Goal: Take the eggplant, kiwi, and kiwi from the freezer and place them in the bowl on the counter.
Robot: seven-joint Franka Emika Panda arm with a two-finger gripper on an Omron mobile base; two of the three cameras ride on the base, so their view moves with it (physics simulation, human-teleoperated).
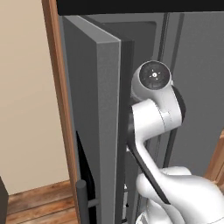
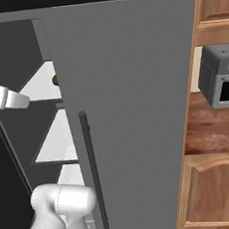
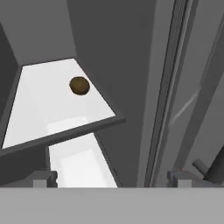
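While the claw [image 3: 109,177] gapes, a kiwi [image 3: 79,85] lies ahead — well apart.

Freezer [image 2: 136,109]: matt dark grey panels, smooth, like painted metal; door [image 1: 94,122] with the same flat finish, no gloss
Bar handle [image 2: 92,174]: black, smooth, dull sheen
Inner shelves [image 3: 52,109]: white, smooth, plastic-like, softly bright, ahead of the jaws
Kiwi [image 3: 79,85]: olive-brown, dull skin, on the shelf ahead of the jaws
Counter [image 2: 213,126]: reddish-brown wood, visible grain, low sheen; cabinet door [image 2: 214,191] below in matching wood
Toaster oven [image 2: 221,83]: grey casing, matt, with a dark glossy window
Floor [image 1: 39,203]: wooden planks, satin
Wall [image 1: 26,96]: plain beige, matt
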